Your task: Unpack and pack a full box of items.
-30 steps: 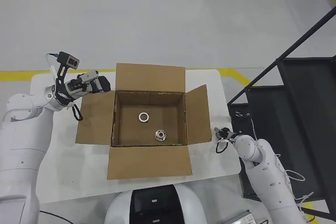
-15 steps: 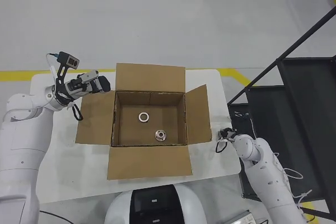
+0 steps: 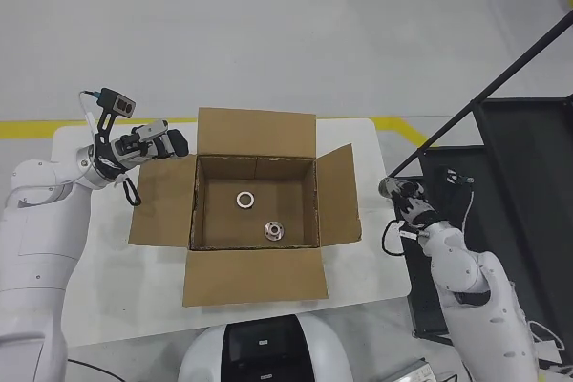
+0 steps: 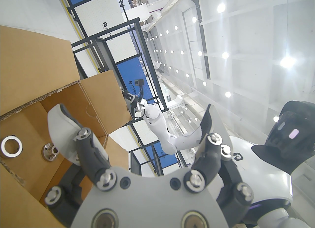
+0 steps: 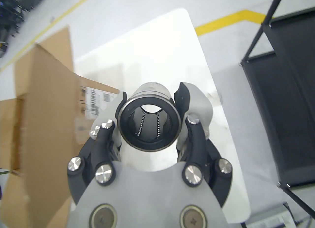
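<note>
Surface: I see a white surface [image 3: 105,286] with rounded corners, mid-frame in the top view, carrying one open cardboard box [image 3: 256,275].
Room: pale grey floor with a yellow line [image 3: 19,128] running behind the surface; a dark metal rack [image 3: 516,162] stands at the right edge of the frame, just beside the surface.
Box: one, at the centre of the top view, with all four flaps folded outward.
Parts in the box: two on its floor, a flat metal ring [image 3: 244,200] near the middle and a small flanged hub [image 3: 273,230] below and to the right of it, close but apart.
Sleeve: one, a hollow steel sleeve [image 5: 149,125] with rows of tiny balls inside its bore, held off the surface to the right of the box.
Metal parts in all: I count three.
Left claw [image 3: 175,141]: upper left of the top view, above the box's left flap, fingers spread apart with nothing between them.
Right claw [image 5: 151,98]: right of centre in the top view, past the box's right flap near the surface's edge, clamped on the sleeve from both sides.
</note>
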Robot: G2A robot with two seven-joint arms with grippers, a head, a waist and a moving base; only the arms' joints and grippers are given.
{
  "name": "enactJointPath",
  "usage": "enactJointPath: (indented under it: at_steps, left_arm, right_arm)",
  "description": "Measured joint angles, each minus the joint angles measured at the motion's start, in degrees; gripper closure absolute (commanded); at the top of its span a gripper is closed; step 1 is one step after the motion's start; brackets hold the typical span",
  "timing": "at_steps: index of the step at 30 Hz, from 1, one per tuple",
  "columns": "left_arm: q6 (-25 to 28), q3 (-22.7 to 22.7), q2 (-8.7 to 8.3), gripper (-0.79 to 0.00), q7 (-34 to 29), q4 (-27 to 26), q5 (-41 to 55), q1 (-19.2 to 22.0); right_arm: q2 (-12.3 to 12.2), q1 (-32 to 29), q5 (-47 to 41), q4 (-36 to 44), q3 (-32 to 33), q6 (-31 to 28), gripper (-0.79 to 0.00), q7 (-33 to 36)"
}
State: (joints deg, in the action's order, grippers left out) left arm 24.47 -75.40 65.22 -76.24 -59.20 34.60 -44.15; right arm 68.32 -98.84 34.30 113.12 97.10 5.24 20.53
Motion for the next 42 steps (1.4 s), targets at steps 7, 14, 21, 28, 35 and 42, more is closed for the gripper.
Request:
enactJointPath:
  at_steps: [7, 14, 21, 28, 35, 42]
  left_arm:
    - [0.00, 0.00, 0.00, -0.785, 0.00, 0.00, 0.00, 0.00]
    - [0.00, 0.00, 0.00, -0.785, 0.00, 0.00, 0.00, 0.00]
    - [0.00, 0.00, 0.00, -0.785, 0.00, 0.00, 0.00, 0.00]
    - [0.00, 0.00, 0.00, -0.785, 0.00, 0.00, 0.00, 0.00]
    - [0.00, 0.00, 0.00, -0.785, 0.00, 0.00, 0.00, 0.00]
    - [0.00, 0.00, 0.00, -0.785, 0.00, 0.00, 0.00, 0.00]
  right_arm:
    - [0.43, -2.76, -6.79, 8.46, -4.10, -12.96, 0.000, -4.36]
    - [0.13, 0.01, 0.94, 9.84, -11.36, -17.61, 0.000, 2.96]
    - [1.01, 10.32, 18.42, 4.45, -25.40, -7.87, 0.000, 11.36]
    - [2.97, 21.36, 24.58, -5.04, -35.99, 1.34, 0.000, 15.53]
    - [5.59, 31.32, 26.55, -16.53, -43.66, 9.90, 0.000, 18.94]
    - [8.31, 39.03, 25.97, -26.76, -49.16, 14.51, 0.000, 21.68]
